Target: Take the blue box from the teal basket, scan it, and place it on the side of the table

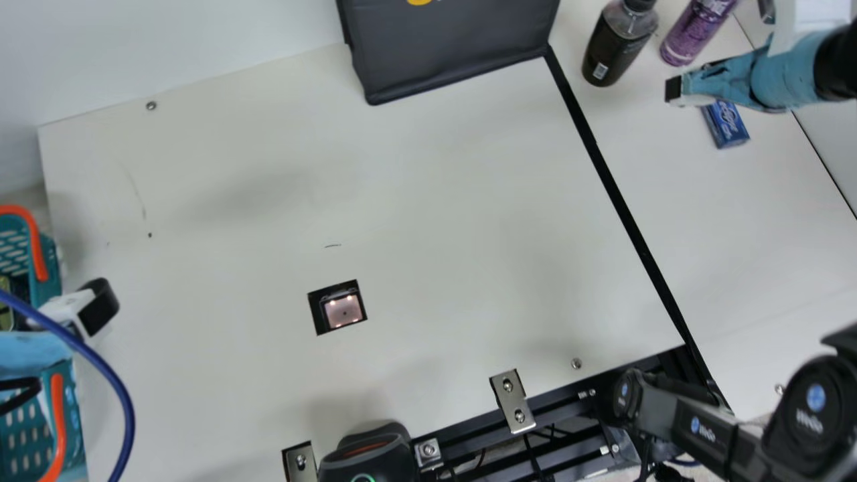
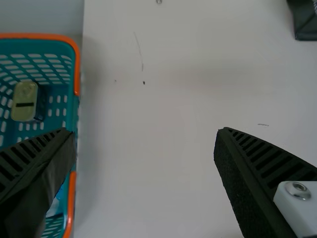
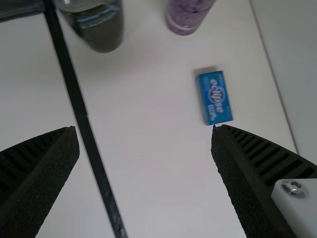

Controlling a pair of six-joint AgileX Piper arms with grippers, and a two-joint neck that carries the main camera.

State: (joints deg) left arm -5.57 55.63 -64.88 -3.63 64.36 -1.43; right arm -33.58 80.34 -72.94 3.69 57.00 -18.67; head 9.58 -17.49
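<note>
The cream table [image 1: 435, 194] is divided by one black strip [image 1: 619, 197]. Right of it: one blue box [image 3: 215, 97], two bottles [image 1: 617, 50], right gripper [image 3: 144, 130] wide open, empty. Left: one teal basket [image 2: 77, 64], left gripper [image 2: 143, 133] wide open, empty. Low right-arm withdrawal could topple bottles.

Teal basket [image 1: 53, 258] cut by main view's left edge, blue box [image 1: 728, 128] partly hidden by right pincer [image 1: 675, 90], dark bag [image 1: 455, 57] cropped above
</note>
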